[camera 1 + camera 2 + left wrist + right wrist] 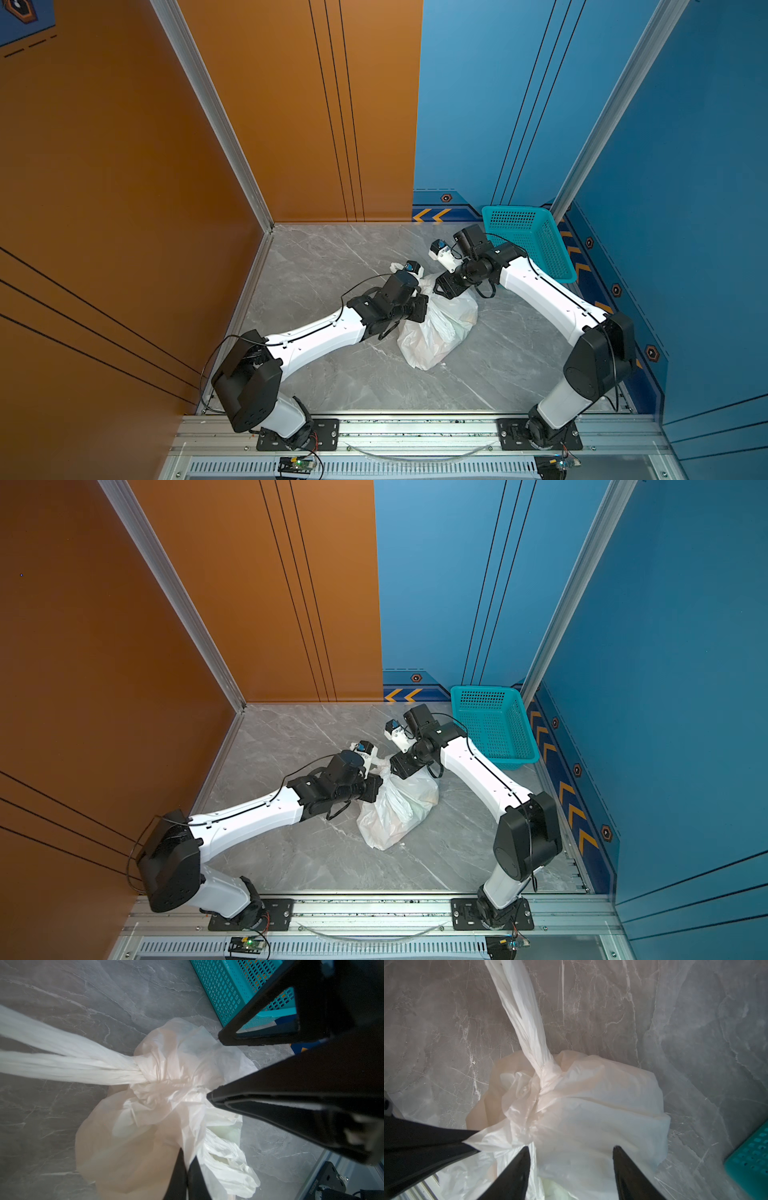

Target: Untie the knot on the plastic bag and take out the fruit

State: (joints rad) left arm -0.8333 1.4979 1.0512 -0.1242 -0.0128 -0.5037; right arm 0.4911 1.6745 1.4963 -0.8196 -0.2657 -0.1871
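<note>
Fruit hidden inside plastic bag (436, 332).

Grey marble-patterned worktop (332, 374); a crinkly translucent white plastic bag (436, 332) lies near its centre, a teal perforated plastic basket (515, 209) at its far right corner.

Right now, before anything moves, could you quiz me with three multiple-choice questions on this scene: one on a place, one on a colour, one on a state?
1. Where does the basket stand?
A. In the far right corner, by the blue wall
B. By the orange wall
C. On top of the bag

2. What colour is the plastic bag?
A. Black
B. White
C. Red

3. The knot is:
A. Cut off
B. Undone
C. Tied

Answers: 1 A, as both top views show it beside the blue wall; 2 B, as it looks translucent white in every view; 3 C, as both wrist views show it cinched tight.
</note>
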